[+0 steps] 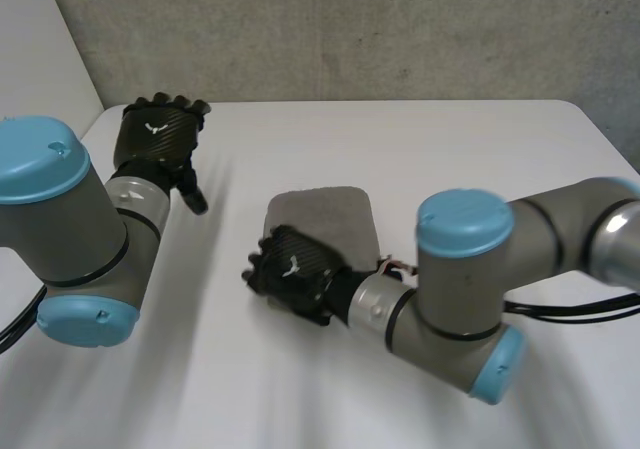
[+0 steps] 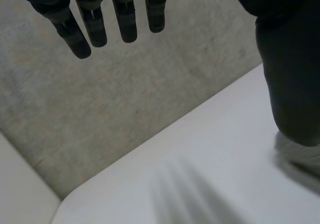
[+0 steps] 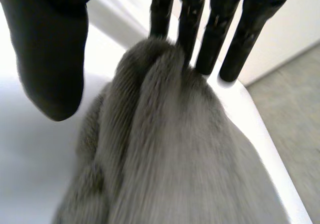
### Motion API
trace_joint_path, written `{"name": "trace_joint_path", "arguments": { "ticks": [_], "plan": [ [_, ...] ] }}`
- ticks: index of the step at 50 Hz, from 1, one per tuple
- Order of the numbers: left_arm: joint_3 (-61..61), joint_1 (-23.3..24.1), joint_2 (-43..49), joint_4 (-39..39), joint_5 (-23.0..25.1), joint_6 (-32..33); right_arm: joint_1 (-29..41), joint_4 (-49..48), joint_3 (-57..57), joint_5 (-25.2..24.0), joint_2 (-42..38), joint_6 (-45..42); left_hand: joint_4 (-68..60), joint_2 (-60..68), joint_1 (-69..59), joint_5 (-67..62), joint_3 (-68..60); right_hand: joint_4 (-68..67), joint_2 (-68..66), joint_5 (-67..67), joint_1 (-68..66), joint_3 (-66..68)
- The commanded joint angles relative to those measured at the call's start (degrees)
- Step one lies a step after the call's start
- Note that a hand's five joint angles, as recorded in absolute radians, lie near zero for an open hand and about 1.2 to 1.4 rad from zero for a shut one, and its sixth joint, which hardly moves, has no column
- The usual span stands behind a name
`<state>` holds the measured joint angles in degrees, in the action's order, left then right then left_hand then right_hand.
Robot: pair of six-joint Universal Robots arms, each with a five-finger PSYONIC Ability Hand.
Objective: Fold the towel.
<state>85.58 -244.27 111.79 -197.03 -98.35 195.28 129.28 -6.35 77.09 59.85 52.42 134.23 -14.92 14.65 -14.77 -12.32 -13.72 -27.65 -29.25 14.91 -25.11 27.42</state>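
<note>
Right robot hand (image 1: 294, 274) flat on towel (image 1: 326, 219)

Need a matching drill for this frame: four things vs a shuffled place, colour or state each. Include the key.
Things:
1. left hand
2. right hand
3. towel
4. table

Descriptions:
A. white
B. grey, lying mid-table
C. fingers straight, resting on the towel's near end
D. apart from the towel, fingers straight, holding nothing

Pairs: 1-D, 2-C, 3-B, 4-A
</note>
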Motion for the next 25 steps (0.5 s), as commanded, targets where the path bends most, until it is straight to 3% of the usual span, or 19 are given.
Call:
{"name": "trace_joint_path", "arguments": {
  "ticks": [1, 4, 6, 14, 25],
  "plan": [
    [-1.91, 3.09, 0.89, -2.03, 4.82, -5.77, -4.12, 0.46, 6.14, 4.22, 9.54, 9.91, 4.70, -4.44, 4.56, 12.11, 3.51, 17.65, 19.25, -14.91, 15.11, -17.42],
    [-2.09, 3.44, 2.11, -3.35, 7.28, -8.58, -5.88, 0.64, 9.39, 7.30, 13.32, 15.27, 4.70, -4.44, 4.56, 12.11, 3.51, 17.65, 19.25, -14.91, 15.11, -17.42],
    [-2.26, 3.62, 3.25, -3.45, 8.34, -9.82, -10.86, 0.90, 11.93, 11.94, 16.12, 22.18, 4.70, -4.44, 4.56, 12.11, 3.51, 17.65, 19.25, -14.91, 15.11, -17.42],
    [-3.67, 6.43, 9.06, -3.09, 9.67, -12.29, -15.63, 0.81, 11.68, 14.42, 17.01, 31.62, 4.54, -4.27, 4.39, 11.94, 3.34, 17.65, 19.25, -14.91, 15.11, -17.42],
    [-3.50, 7.93, 17.41, -3.01, 9.40, -10.88, -14.93, 0.99, 0.25, 14.51, 3.57, 38.39, 4.20, -3.93, 4.05, 11.60, 3.00, 17.65, 19.25, -14.91, 15.11, -17.42]
  ]
}}
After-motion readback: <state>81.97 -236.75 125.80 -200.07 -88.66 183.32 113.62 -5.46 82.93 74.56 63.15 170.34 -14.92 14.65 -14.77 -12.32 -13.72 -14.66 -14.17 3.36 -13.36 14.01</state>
